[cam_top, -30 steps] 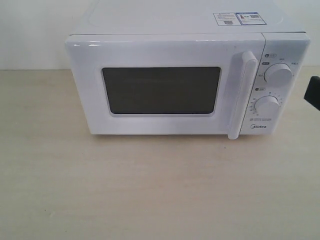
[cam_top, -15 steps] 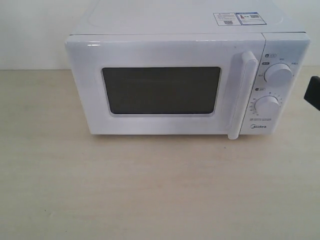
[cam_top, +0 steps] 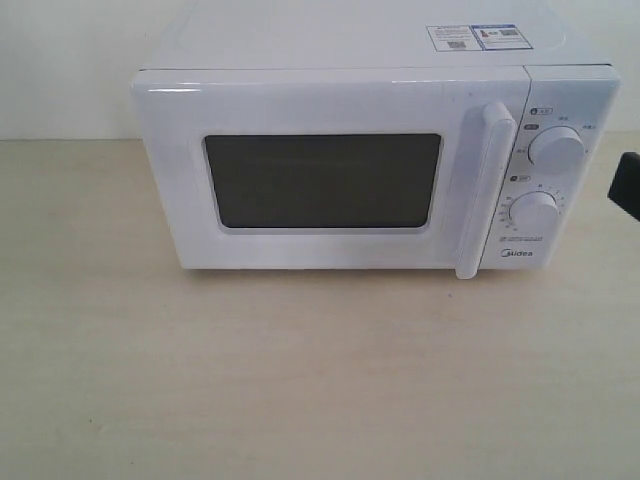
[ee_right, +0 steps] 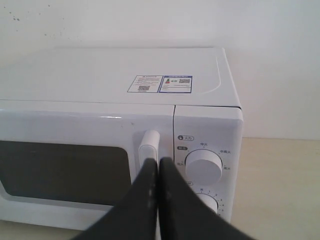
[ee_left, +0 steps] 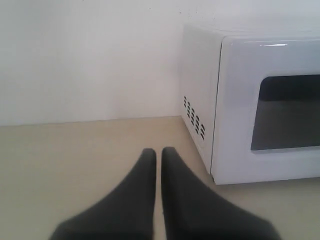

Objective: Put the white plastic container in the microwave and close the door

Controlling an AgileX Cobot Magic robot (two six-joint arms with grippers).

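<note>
The white microwave [cam_top: 370, 160] stands at the back of the table with its door [cam_top: 320, 180] shut; the dark window and vertical bar handle [cam_top: 485, 190] face me. The white plastic container is out of view in every frame. My left gripper [ee_left: 158, 151] is shut and empty, low over the table beside the microwave's vented side wall [ee_left: 195, 117]. My right gripper [ee_right: 158, 161] is shut and empty, held in front of the door handle [ee_right: 149, 145], with the upper dial [ee_right: 203, 166] just beside it. In the exterior view only a dark piece of the right arm [cam_top: 628, 185] shows at the edge.
The light wooden tabletop [cam_top: 300, 380] stretches in front of the microwave. A plain white wall [ee_left: 90, 60] rises behind. Two stickers [ee_right: 160, 83] lie on the microwave's top panel. A lower dial [cam_top: 533, 213] sits above the Midea logo.
</note>
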